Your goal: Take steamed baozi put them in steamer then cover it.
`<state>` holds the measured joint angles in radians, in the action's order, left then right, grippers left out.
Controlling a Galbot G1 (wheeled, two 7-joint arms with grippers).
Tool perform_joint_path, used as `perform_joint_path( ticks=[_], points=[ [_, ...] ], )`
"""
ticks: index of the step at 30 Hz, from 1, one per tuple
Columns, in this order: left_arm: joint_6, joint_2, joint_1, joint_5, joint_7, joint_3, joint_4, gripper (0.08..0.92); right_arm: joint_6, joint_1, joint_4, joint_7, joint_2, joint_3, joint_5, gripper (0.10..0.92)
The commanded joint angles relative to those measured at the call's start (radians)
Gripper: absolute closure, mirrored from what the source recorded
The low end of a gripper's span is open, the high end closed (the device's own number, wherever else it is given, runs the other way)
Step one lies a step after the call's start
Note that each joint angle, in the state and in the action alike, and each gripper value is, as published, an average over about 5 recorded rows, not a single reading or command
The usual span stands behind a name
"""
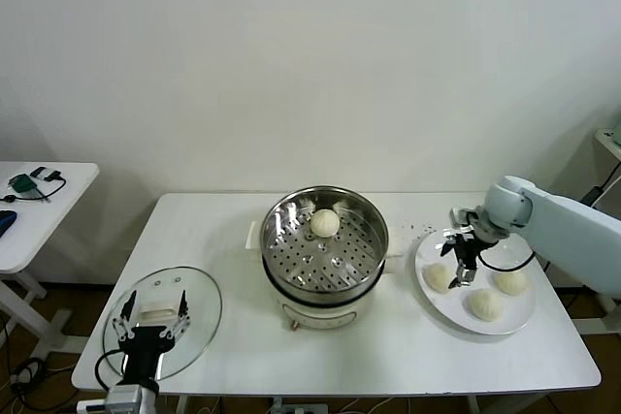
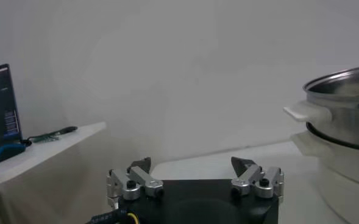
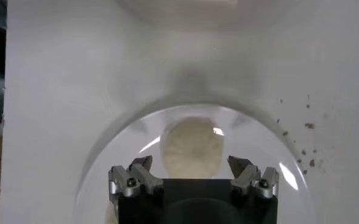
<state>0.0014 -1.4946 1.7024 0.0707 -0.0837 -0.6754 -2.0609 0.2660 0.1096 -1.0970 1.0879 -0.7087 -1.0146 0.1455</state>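
Note:
The steamer [image 1: 325, 269] stands open mid-table, and one steamed baozi [image 1: 325, 223] lies on its perforated tray. Three more baozi [image 1: 438, 277] [image 1: 485, 304] [image 1: 511, 281] rest on a white plate [image 1: 441, 305] to the right. My right gripper [image 1: 464, 264] hangs open just above the plate, over the bun nearest the steamer. In the right wrist view that baozi [image 3: 191, 146] sits between the spread fingers of the right gripper [image 3: 191, 163], untouched. My left gripper [image 1: 150, 322] is open and empty over the glass lid [image 1: 199, 302] at the front left. From the left gripper [image 2: 192, 164] the steamer [image 2: 344, 103] appears off to one side.
Dark crumbs [image 1: 417, 230] speckle the table between steamer and plate. A small side table [image 1: 49, 201] with cables stands apart at the far left. The plate lies close to the table's right edge.

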Motion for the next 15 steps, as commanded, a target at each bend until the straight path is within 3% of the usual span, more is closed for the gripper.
perform_joint_path(
  ticks=[1,15],
  points=[
    [0.001,-0.003,-0.001,-0.001,0.0,0.0,0.002,0.177,0.008,-0.086,0.085,0.002,-0.04,0.071,-0.051,0.203],
    [-0.004,-0.006,0.013,0.001,-0.005,-0.005,0.003,0.177,-0.004,-0.078,0.129,0.01,-0.104,0.074,-0.066,0.22]
  ],
)
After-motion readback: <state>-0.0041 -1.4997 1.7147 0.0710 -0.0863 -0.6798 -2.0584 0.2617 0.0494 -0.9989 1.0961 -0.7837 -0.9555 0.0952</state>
